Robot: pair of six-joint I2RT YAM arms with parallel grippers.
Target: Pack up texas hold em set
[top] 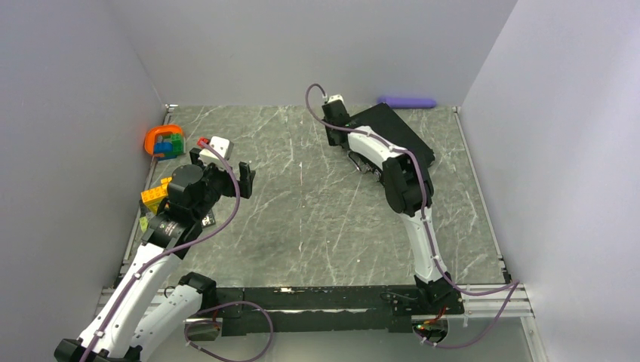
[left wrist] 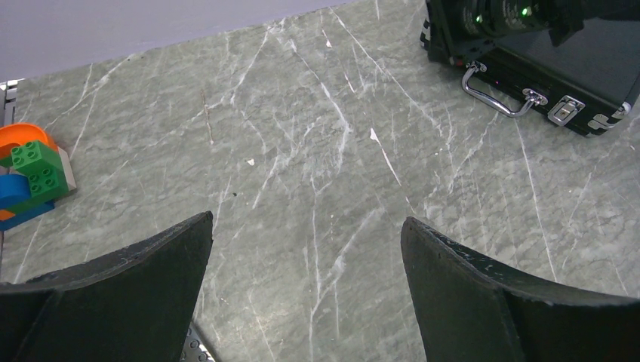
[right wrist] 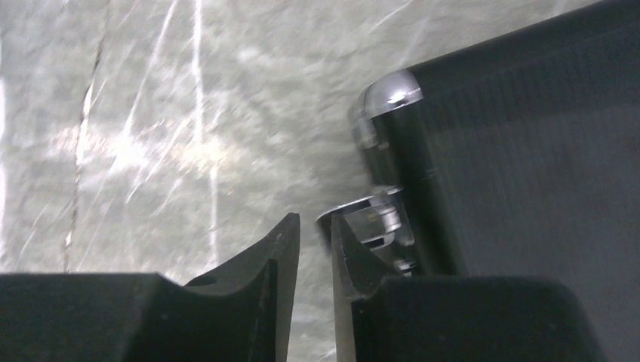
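Observation:
The black briefcase (top: 396, 128) with silver corners lies closed at the back right of the table. Its handle (left wrist: 498, 98) and one latch (left wrist: 566, 109) face the table's middle. My right gripper (top: 334, 139) is down at the case's near left corner. In the right wrist view its jaws (right wrist: 315, 226) stand almost together with nothing between them, and one fingertip rests beside the other silver latch (right wrist: 373, 215). My left gripper (top: 223, 167) is wide open and empty above the left of the table (left wrist: 306, 222). No chips, discs or cards are in view.
An orange ring with coloured toy blocks (top: 162, 139) sits at the back left, with a red block (top: 219, 145) and a yellow block (top: 153, 196) near my left arm. A purple stick (top: 407, 101) lies against the back wall behind the case.

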